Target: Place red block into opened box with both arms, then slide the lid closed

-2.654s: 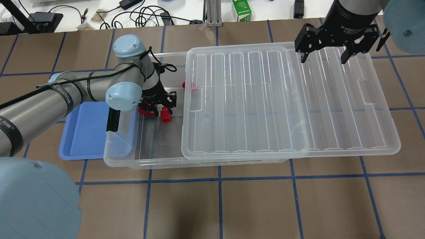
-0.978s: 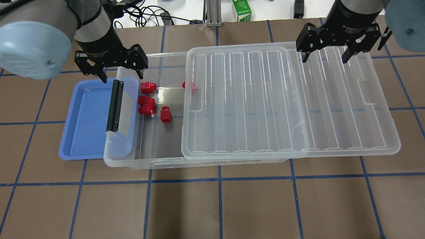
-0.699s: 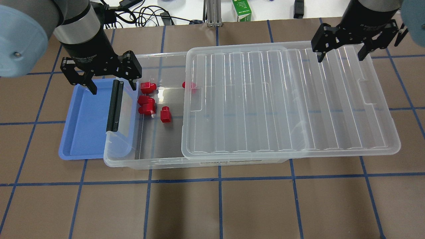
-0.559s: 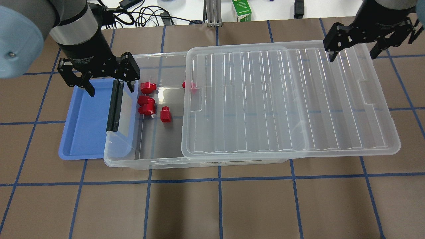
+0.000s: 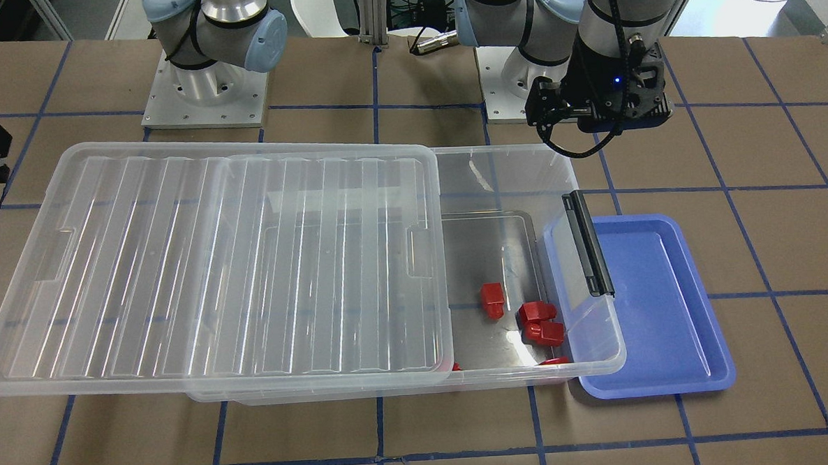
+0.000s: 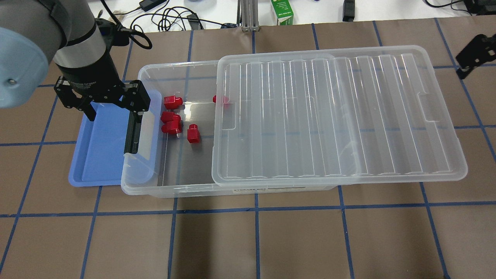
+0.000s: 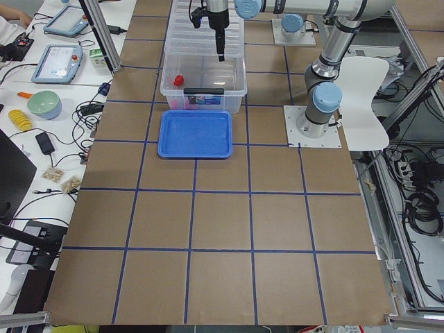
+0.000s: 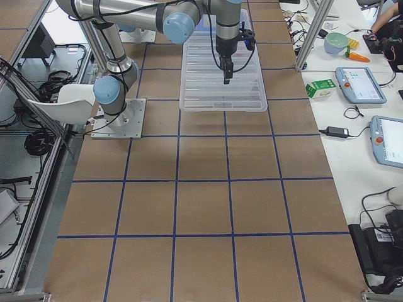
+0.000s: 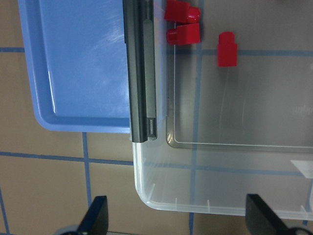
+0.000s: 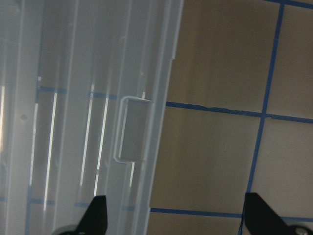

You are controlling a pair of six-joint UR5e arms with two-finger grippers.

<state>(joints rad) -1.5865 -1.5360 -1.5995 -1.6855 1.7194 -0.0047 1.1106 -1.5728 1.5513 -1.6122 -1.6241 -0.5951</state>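
Several red blocks (image 6: pixel 193 133) lie on the floor of the clear box (image 6: pixel 166 190), at its uncovered left end; one red block (image 6: pixel 221 99) sits half under the lid's edge. The ribbed lid (image 6: pixel 329 116) covers the rest of the box and overhangs it to the right. My left gripper (image 6: pixel 114 113) hangs open and holds nothing above the black latch bar (image 9: pixel 139 73), and the blocks (image 9: pixel 227 49) show in its wrist view. At the lid's right short end my right gripper (image 10: pixel 176 220) is open, above the end notch (image 10: pixel 132 129).
A blue tray (image 6: pixel 97 155) lies against the box's left end, partly under its rim. Cables and a green carton (image 6: pixel 282 12) sit on the white bench beyond the table. Brown table surface with blue grid lines extends in front of the box.
My left gripper has come up out of the box, leaving a red block by the others, and moved left over the latch end. My right gripper has travelled right, past the lid's edge.
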